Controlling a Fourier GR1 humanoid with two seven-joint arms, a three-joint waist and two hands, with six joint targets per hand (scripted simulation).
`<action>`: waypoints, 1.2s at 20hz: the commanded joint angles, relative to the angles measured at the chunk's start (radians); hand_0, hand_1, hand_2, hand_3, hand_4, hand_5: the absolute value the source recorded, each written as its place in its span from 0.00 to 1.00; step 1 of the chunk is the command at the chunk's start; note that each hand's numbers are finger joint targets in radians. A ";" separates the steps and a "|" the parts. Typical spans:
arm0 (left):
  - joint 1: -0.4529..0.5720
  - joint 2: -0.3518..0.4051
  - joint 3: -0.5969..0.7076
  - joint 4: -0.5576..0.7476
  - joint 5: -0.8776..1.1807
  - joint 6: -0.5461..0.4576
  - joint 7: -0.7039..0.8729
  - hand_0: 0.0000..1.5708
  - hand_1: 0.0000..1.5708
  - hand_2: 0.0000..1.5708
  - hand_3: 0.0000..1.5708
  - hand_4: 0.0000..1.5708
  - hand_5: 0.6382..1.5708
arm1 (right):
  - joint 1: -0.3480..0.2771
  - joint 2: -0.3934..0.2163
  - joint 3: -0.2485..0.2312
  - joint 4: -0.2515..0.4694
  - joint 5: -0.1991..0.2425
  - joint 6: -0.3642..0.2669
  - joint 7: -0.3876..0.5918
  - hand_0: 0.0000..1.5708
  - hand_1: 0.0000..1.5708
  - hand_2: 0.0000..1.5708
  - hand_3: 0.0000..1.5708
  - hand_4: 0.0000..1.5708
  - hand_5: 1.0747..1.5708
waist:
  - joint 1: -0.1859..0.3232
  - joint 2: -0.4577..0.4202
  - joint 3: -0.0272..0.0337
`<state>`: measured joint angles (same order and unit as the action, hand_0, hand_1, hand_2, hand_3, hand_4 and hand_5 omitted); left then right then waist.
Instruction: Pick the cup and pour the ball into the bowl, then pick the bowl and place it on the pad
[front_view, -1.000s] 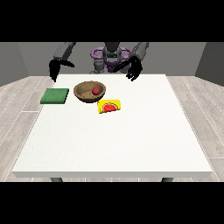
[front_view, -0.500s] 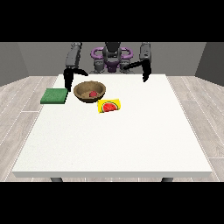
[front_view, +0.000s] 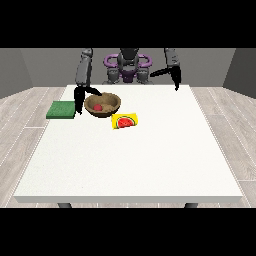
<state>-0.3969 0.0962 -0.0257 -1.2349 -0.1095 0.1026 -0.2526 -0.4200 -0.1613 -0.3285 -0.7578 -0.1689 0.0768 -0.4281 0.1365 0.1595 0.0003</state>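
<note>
Near the far-left part of the surface, the wooden bowl sits upright with the red ball already inside, so the pour looks done. The yellow cup lies on its side by the bowl. What's left, as I read it: lift the bowl and set it on the green pad, which lies just beside the bowl on its left as viewed.

Hand at the view's left hangs at the bowl's left rim, between bowl and pad. One dark part reaches over the rim and another points down outside it, so it appears spread apart and straddling the rim, not clamped yet. Can't tell if it actually touches the bowl. Hand at the view's right is raised above the far edge, well apart from everything, holding nothing; its fingers seem straight.

Risks from here:
1. Rim pinch on 1 side only: the bowl may tilt on lift, and the ball could roll out.
2. If the hand closes before the rim is properly between its parts, it may just shove the bowl toward the watermelon-print cup, which sits just beside the bowl on the near side.
3. The pad is very close, so a low carry could catch the bowl's base on the pad edge or push the pad sideways.
4. The hand's lower part sits near the pad and might snag it while closing.
</note>
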 joint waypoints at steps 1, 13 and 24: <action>0.014 -0.013 -0.025 -0.104 -0.010 -0.005 0.079 0.00 0.00 0.00 0.00 0.00 0.99 | -0.037 -0.051 -0.034 0.149 -0.020 0.046 -0.089 0.00 0.00 0.00 0.00 0.10 0.98 | 0.022 0.014 0.0006; -0.007 0.039 0.005 -0.152 0.025 -0.082 0.038 0.00 0.00 0.00 0.00 0.22 1.00 | 0.013 -0.044 -0.013 0.287 0.057 -0.201 -0.014 1.00 1.00 1.00 0.30 0.50 0.84 | 0.074 0.097 -0.0003; 0.015 0.048 0.058 -0.008 0.065 -0.109 0.027 0.00 0.00 0.00 0.00 0.61 0.84 | -0.063 -0.119 0.163 0.189 0.289 -0.479 0.319 1.00 1.00 1.00 0.67 0.55 0.99 | 0.057 -0.078 -0.0054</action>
<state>-0.4088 0.1199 -0.0080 -1.3063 -0.0757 0.0211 -0.2151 -0.4658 -0.2533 -0.2163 -0.5914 0.0657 -0.3700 -0.3177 0.2216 0.1422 -0.0276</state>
